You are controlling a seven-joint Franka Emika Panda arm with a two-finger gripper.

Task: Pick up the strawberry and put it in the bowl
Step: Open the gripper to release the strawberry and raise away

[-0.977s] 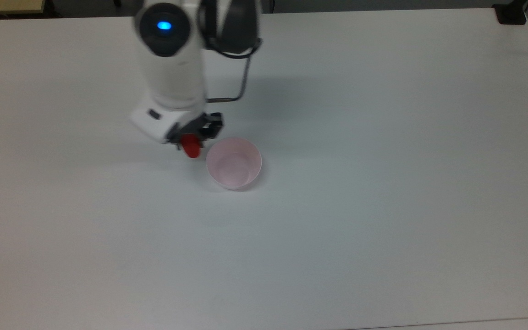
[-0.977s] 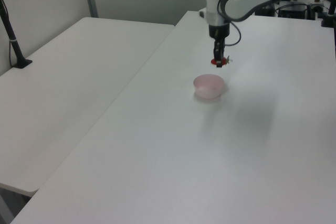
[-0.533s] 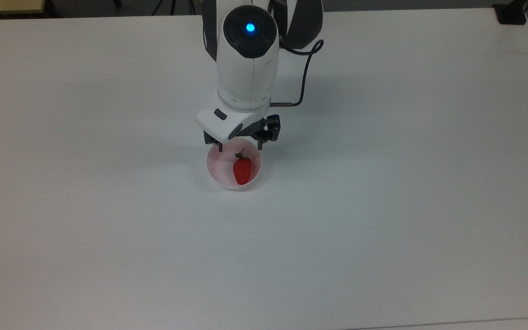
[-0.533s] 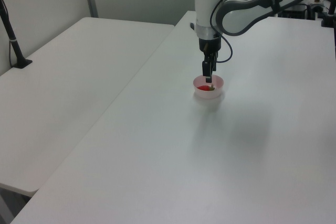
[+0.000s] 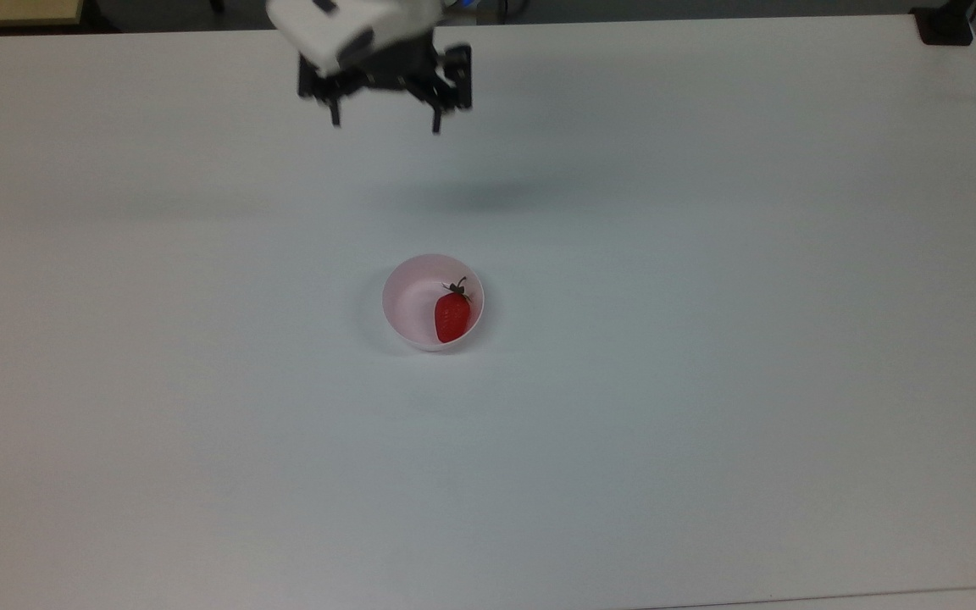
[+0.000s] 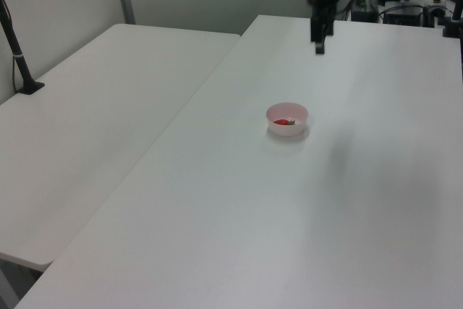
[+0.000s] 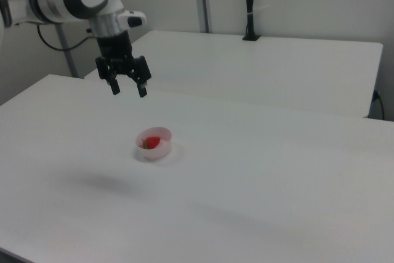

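The strawberry (image 5: 452, 317) lies inside the bowl (image 5: 407, 298), resting against the wall at roughly the 3 o'clock side in the top view, with its green cap pointing toward 12 o'clock. The bowl stands upright near the middle of the white bench (image 5: 708, 381). In the left view, the red fruit shows as a small patch within the bowl's rim; in the right view, it sits low against the inner wall.

The gripper (image 5: 385, 125) hangs in the air toward 12 o'clock from the bowl in the top view, well apart from it and clear of the bench surface. The jaws stand wide open, with the two fingers (image 7: 114, 87) spread apart and nothing held between them. The right view confirms the gap between the fingers and the empty space below them.

Task status, judged from the layout: the pick and the placement appear complete, since the strawberry is contained in the bowl and the jaws are free. No further handling of the strawberry appears necessary. The only remaining action would be for the arm to settle clear of the bowl.
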